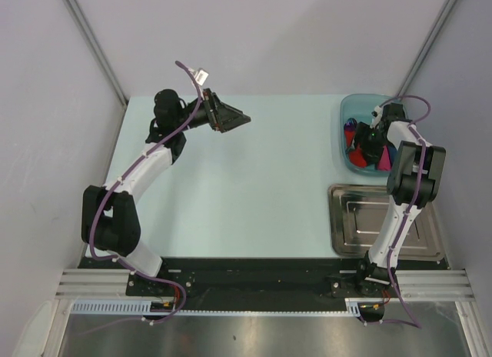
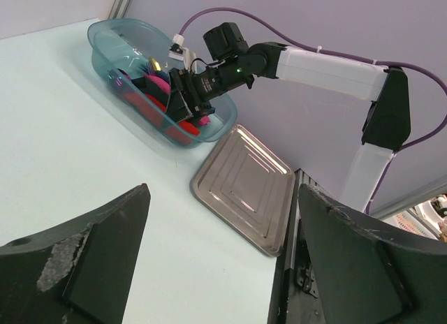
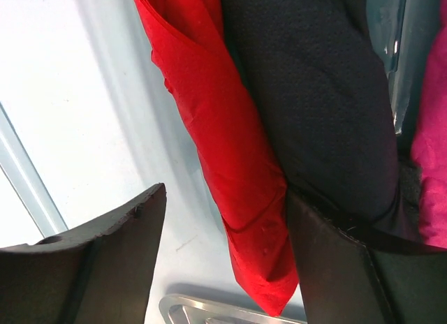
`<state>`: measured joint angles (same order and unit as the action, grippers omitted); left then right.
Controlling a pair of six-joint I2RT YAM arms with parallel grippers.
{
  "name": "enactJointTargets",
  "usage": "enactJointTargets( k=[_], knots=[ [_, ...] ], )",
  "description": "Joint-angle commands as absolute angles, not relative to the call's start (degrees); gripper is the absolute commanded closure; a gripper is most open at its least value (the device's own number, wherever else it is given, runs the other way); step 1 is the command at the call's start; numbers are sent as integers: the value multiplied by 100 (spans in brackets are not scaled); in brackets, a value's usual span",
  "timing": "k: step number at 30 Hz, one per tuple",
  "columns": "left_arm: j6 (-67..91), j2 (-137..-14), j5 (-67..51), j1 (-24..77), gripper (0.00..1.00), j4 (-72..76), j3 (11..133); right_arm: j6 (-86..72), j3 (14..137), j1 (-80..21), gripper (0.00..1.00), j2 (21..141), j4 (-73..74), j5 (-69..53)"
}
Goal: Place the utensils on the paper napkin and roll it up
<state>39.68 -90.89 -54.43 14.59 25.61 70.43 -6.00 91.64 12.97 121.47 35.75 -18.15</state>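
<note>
Two arms: left to right.
Left gripper (image 1: pixel 231 120): raised over the table, jaws wide, empty.
Red napkin (image 3: pixel 223 156): in the blue tub (image 1: pixel 344 134); soft, light, crushable; pinch mid-fold.
Right gripper (image 1: pixel 370 145): inside tub, jaws parted astride the napkin.

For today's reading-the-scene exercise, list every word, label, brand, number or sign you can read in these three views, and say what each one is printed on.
None: no readable text appears in any view.
The white tag on the left arm's purple cable is too small to show any print.
The blue plastic bin, the metal tray and the red rolled napkin between the right end effector's fingers carry no print.
</note>
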Motion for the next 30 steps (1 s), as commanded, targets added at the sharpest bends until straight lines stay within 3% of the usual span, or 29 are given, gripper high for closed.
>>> enactJointTargets(
  k=[1,19,21,25,30],
  knots=[
    [4087,-9062,-5528,1406,8,2839,7058,-571,9396,1275,27,11751,3569,-1538],
    [3895,-9114,-5520,1327,4,2524,7145,-97,9588,958,22,11338,3621,-931],
    [3736,-9149,-5493,1292,0,2155,7286,-18,9659,949,18,11163,3752,-1063],
    [2956,-9316,-5458,1213,0,926,7821,139,9817,941,1,10759,3806,-1327],
    [1918,-9439,-5213,1151,0,-1157,8665,202,10247,897,0,10363,3884,-1773]
  ],
)
